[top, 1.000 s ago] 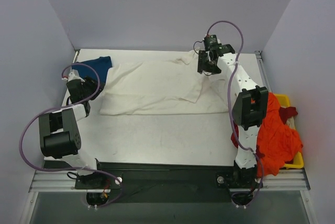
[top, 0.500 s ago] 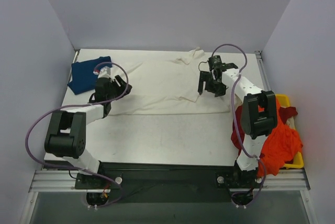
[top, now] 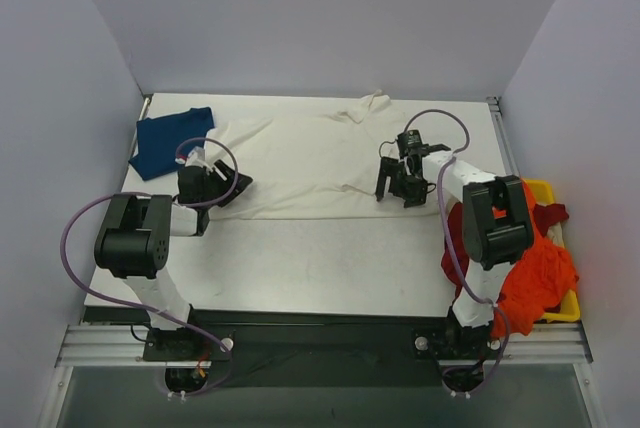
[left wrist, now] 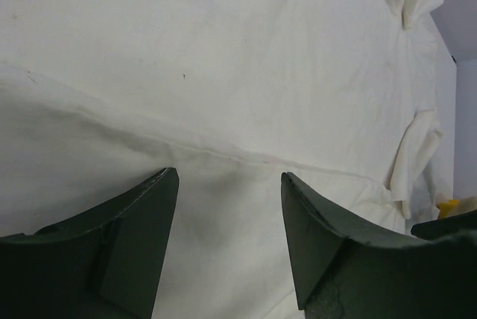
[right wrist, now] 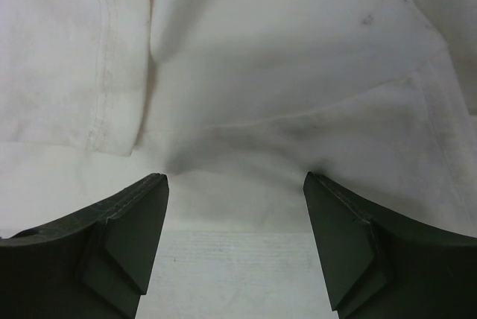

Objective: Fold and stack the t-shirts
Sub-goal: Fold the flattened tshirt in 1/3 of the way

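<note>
Off the counter's (top: 300, 263) near right corner, a bright orange cloth t-shirt (top: 530, 253) spills from a yellow plastic bin (top: 566, 310); the left pincer (top: 232, 186) and right pincer (top: 392, 186) have let go and gape empty over the near hem of the cream cloth t-shirt (top: 310, 158), now spread mid-counter, ready for folding; a dark blue cloth t-shirt (top: 165, 140) lies at the far left corner, obstructing nothing.

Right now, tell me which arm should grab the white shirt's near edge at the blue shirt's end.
Left. The left gripper is open just over that end of the white shirt, near the blue shirt; the right gripper is open at the opposite end.
</note>
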